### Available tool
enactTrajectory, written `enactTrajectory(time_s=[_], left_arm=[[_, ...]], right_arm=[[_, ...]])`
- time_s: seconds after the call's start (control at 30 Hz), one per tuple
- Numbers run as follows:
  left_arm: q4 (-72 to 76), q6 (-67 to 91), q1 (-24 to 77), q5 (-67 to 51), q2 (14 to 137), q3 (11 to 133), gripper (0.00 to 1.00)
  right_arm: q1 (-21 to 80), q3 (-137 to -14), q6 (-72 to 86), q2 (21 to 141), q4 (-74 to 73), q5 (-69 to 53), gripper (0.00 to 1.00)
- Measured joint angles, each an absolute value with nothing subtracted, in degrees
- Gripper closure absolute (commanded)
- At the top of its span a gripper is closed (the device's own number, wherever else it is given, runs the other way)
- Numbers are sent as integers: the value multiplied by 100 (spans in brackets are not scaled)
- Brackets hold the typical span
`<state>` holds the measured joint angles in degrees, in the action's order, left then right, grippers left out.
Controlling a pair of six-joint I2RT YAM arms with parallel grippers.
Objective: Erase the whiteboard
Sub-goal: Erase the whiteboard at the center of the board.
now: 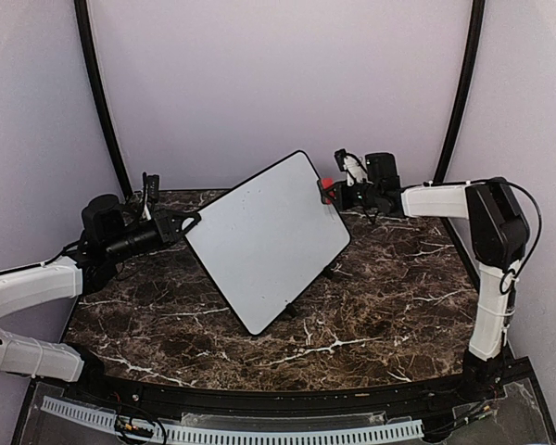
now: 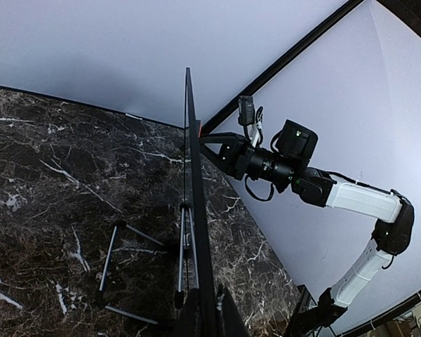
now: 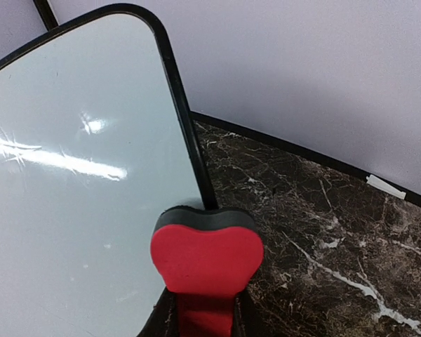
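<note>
Standing on a dark marble table [image 1: 380, 306] veined in white, with pale lilac walls [image 1: 278, 74] closing in behind and at both sides, the whiteboard [image 1: 264, 236] sits at the middle of the tabletop, propped on thin wire legs [image 2: 112, 260] and tilted so its white face looks up toward the near side. Its long axis slants from the near left to the far right. The left gripper [image 1: 187, 222] pinches the board's left corner between its fingers, while the right gripper [image 1: 332, 193] is clamped on a red eraser [image 3: 207, 256] whose dark pad touches the frame at the far right edge.
</note>
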<state>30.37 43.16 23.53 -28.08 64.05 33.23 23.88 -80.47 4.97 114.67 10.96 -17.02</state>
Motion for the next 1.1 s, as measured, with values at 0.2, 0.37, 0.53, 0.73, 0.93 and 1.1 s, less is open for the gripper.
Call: enactTrajectory(time_s=[0.2,0.37,0.53,0.73,0.93,1.1], left_arm=[[3039,4289,2353,-2823,6405,3323,100],[3030,4372,2351,-2783,6405,3323,100],[3033,4390,2351,-2781,6405,3323,100],[3035,4392,2351,-2781,6405,3323,100],[3039,4348,2351,-2808,6405,3323,100],[3059,4270,2353,-2882,6405,3323,100]], right_arm=[[2388,-7942,497,11480,1378,-1717,82],[2379,-7181,497,11367,1890,-1723,82],[2344,-6624,530,11275,2320,-1809,82],[2329,-6582,591,11275,2434,-1850,82],[2329,-7214,633,11336,2143,-1957,82],[2342,-7505,631,11373,2165,-1968,82]])
